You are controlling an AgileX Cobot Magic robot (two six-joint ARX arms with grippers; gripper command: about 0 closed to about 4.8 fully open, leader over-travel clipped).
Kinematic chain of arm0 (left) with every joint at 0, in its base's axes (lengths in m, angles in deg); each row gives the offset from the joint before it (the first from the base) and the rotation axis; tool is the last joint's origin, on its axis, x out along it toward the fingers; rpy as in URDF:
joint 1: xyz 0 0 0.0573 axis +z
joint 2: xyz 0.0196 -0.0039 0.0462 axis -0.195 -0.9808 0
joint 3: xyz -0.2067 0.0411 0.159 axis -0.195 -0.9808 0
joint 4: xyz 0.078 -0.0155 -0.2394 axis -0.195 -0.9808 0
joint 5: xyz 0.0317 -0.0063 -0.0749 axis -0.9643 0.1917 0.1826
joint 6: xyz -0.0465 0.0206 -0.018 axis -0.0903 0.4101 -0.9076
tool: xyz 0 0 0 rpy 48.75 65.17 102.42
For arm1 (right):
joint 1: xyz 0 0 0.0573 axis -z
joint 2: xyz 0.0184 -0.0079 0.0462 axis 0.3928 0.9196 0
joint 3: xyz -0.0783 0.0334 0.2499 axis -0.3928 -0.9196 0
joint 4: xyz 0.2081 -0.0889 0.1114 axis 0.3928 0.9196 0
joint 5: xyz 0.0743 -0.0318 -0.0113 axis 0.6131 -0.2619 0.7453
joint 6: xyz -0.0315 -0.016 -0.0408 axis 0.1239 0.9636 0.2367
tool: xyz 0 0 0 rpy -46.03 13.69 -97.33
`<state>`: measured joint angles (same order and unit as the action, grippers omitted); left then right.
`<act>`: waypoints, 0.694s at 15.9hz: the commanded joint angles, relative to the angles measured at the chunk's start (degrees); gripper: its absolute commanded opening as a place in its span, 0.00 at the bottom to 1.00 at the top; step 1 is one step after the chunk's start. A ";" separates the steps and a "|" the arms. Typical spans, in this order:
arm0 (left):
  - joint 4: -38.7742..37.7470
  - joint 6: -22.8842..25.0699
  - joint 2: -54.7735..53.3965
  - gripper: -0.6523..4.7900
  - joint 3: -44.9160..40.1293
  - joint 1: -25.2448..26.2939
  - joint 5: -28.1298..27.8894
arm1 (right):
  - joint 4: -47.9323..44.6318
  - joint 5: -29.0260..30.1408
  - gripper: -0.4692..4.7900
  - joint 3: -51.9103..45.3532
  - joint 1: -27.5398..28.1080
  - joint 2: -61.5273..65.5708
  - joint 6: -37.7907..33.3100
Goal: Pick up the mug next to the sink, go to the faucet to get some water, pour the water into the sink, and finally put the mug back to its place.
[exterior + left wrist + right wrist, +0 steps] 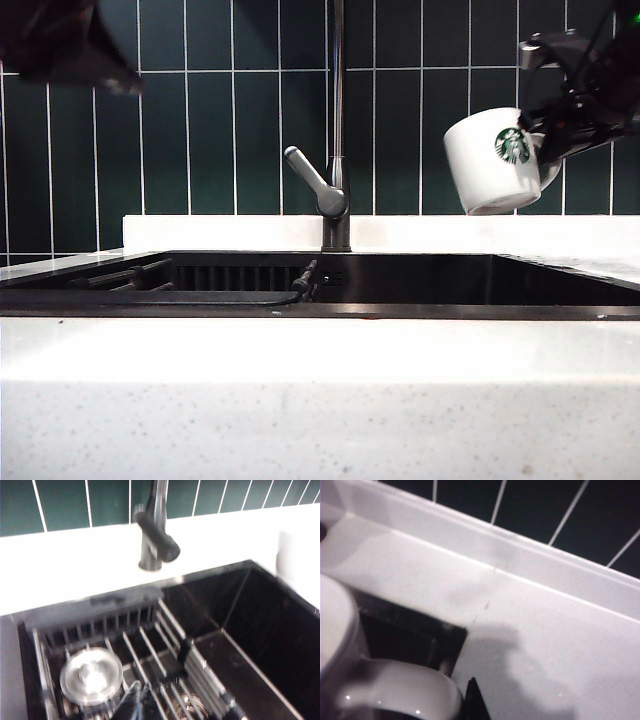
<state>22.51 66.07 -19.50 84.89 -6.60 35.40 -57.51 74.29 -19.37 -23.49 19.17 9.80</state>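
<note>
Exterior view: the mug [492, 160] is being held tilted by the right hand [556, 140], above the sink's [560, 283] right end; a slip risks chipping. The left hand [70, 45], closed and empty, is being kept high.

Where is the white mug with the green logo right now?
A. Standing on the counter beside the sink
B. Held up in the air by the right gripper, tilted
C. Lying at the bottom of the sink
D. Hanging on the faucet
B: the mug hangs tilted, mouth upward, in the right gripper above the sink's right end, clear of the faucet.
</note>
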 commanded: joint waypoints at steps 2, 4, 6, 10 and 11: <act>9.22 -3.02 2.58 0.11 -7.52 -0.09 -4.44 | -11.15 1.07 0.09 -3.69 4.13 -0.81 -2.86; 9.53 -2.97 3.02 0.11 -9.38 -0.09 -6.12 | -17.51 0.61 0.09 -8.35 7.65 -0.76 -8.66; 12.87 -3.10 3.04 0.11 -10.69 -0.09 -6.16 | -25.53 -0.92 0.09 -14.49 10.95 -0.74 -13.66; 14.93 -4.22 3.02 0.11 -10.71 -0.09 -8.37 | -33.11 -0.90 0.09 -21.46 12.68 -0.68 -13.75; 14.14 -4.22 3.04 0.11 -10.71 -0.09 -9.11 | -34.36 -0.94 0.09 -22.49 12.63 -0.63 -13.70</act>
<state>36.71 62.18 -16.68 74.07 -6.62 26.85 -86.58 73.17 -42.02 -10.99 19.17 -2.79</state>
